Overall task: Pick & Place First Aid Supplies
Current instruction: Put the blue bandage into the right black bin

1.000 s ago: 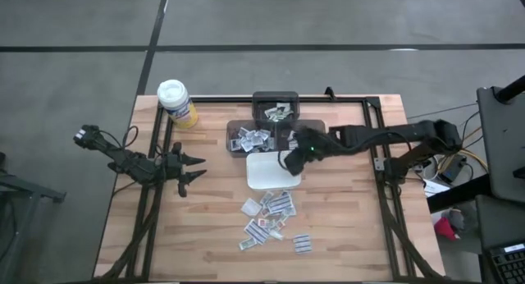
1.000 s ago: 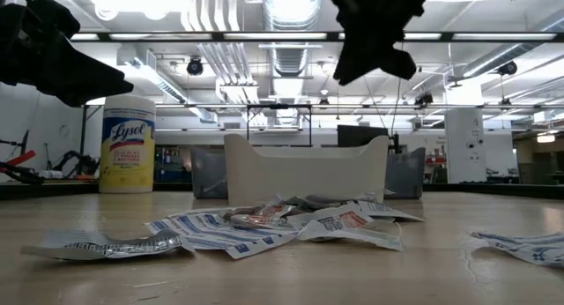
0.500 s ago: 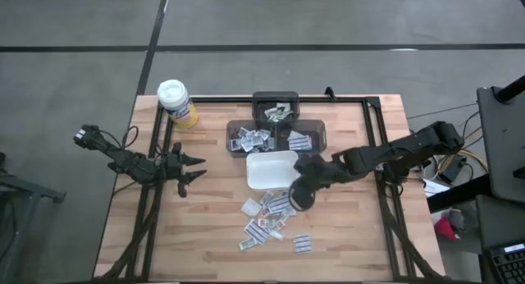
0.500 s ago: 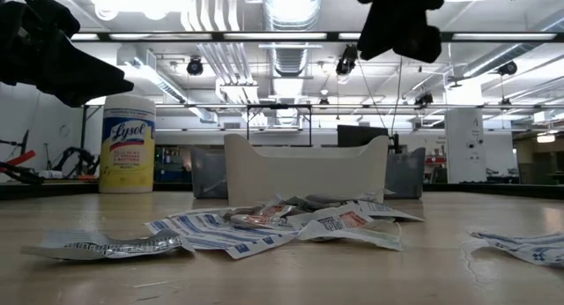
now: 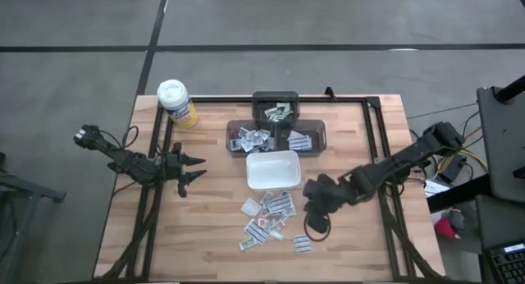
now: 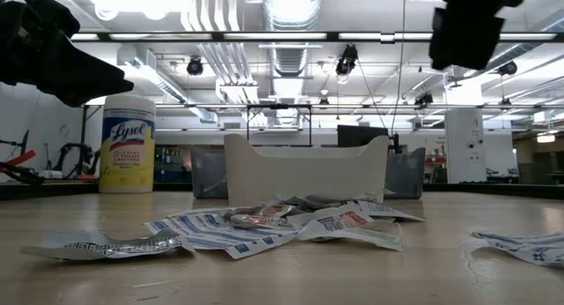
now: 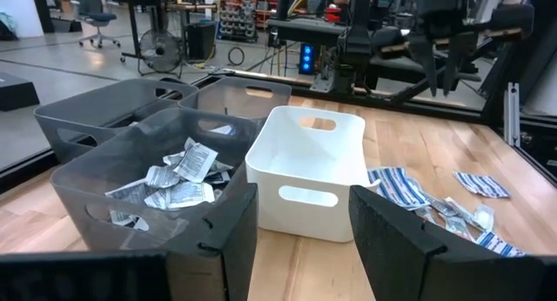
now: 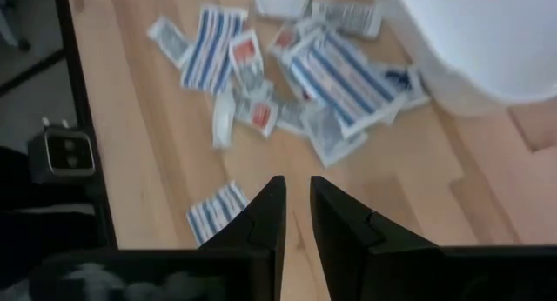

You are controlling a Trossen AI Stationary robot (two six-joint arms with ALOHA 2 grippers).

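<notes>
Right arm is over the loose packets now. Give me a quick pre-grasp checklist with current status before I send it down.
1. Right gripper positioned near a target: ok; it hangs above the table by the lone striped packet, right of the pile of packets.
2. Right fingers empty: ok; nothing shows between them, and the gap is narrow.
3. Opening wide enough for a packet: not ok; the fingers are almost together.
4. White dish clear of the descent: ok; it sits apart from the gripper.
5. Left gripper out of the way: ok; open, parked at the table's left side.
6. Target lies flat and single: ok.
</notes>
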